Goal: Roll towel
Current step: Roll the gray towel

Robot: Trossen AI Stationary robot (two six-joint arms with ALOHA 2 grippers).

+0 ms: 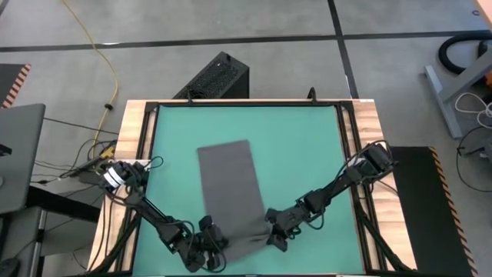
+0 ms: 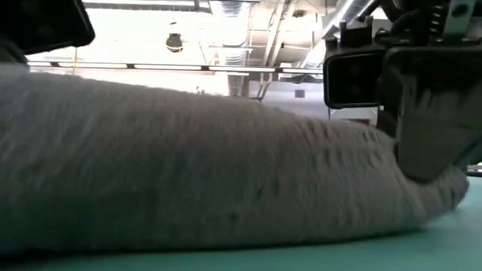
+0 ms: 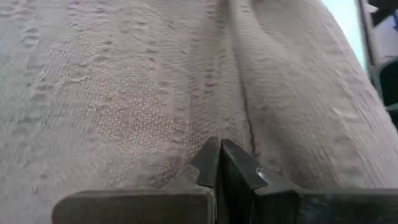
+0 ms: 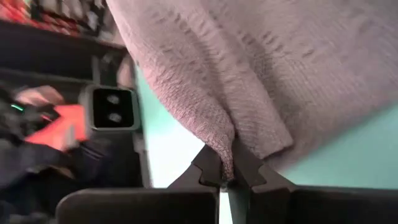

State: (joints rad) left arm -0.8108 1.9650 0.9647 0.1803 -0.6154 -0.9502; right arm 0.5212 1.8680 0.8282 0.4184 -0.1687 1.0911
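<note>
The dark grey towel (image 1: pixel 229 194) lies lengthwise on the green mat (image 1: pixel 300 146), its near end at the mat's front edge. My left gripper (image 1: pixel 217 245) is shut on the towel's near left corner; the left wrist view shows its fingertips pinched on the cloth (image 3: pixel 155 93). My right gripper (image 1: pixel 270 231) is shut on the near right corner, where a fold of towel (image 4: pixel 205 87) is clamped between its fingers. In the low view the towel (image 2: pixel 196 173) fills most of the picture, lifted in a hump, with one gripper (image 2: pixel 429 150) at its right end.
A black box (image 1: pixel 215 77) stands on the floor beyond the table. A black frame (image 1: pixel 132 146) borders the mat. Cables (image 1: pixel 92 158) lie at the left. The low camera (image 4: pixel 112 107) shows in the right wrist view.
</note>
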